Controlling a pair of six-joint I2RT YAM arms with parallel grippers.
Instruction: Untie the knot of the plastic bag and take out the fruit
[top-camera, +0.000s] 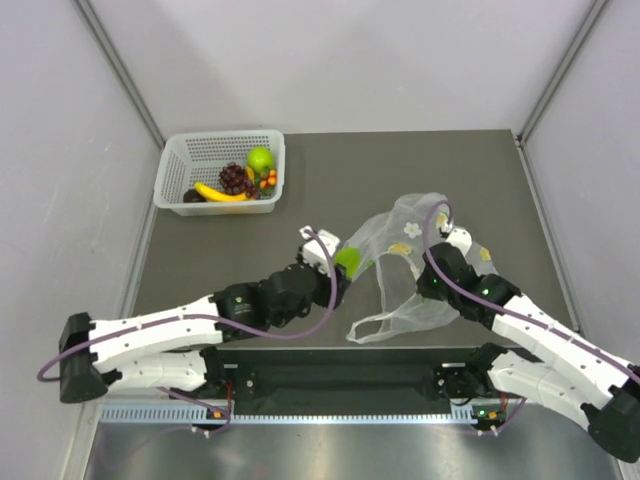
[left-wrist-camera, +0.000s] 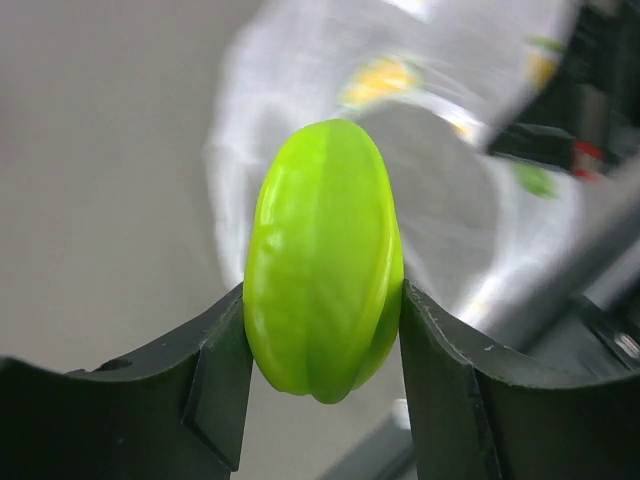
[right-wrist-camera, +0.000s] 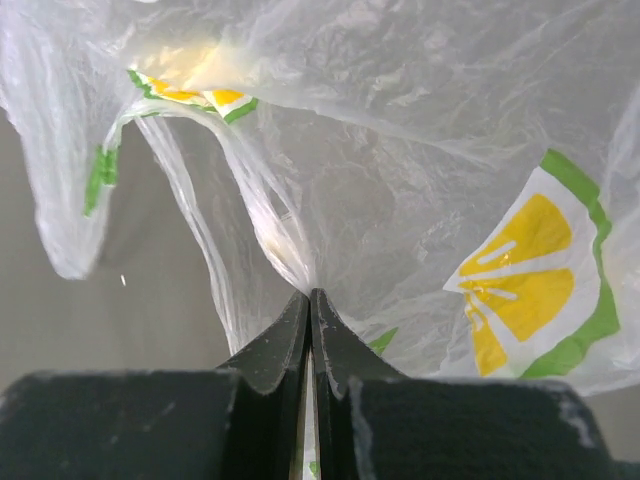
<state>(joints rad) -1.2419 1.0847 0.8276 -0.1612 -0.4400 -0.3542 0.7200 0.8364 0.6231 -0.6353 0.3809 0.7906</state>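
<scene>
- Right gripper (right-wrist-camera: 310, 300): the top view hides the fingertips behind bag film and the wrist. The wrist view shows the jaws pressed together, with a pleat of the plastic bag (top-camera: 395, 225) pinched between the tips.
- Left wrist view: the background is blurred. Pale film, yellow and green print and a dark robot part can be made out behind the fruit.
- Knot: cannot be made out in any view. One handle loop (top-camera: 372, 323) lies spread near the table's (top-camera: 430, 160) near edge.
- Left gripper (left-wrist-camera: 322, 300): jaws partway open, clamped on a ribbed green fruit (left-wrist-camera: 322, 260) standing upright between the pads, just beside the bag's left edge. It is held clear of the table.
- Left arm: bent sharply at the elbow, forearm reaching toward the table's centre.
- Right arm: bent at the elbow, wrist over the bag's right part.
- White basket (top-camera: 225, 137), far left corner, well apart from the bag. It holds a green apple (top-camera: 260, 158), a grape bunch (top-camera: 235, 178), a banana (top-camera: 220, 193) and orange-red fruits (top-camera: 268, 181).
</scene>
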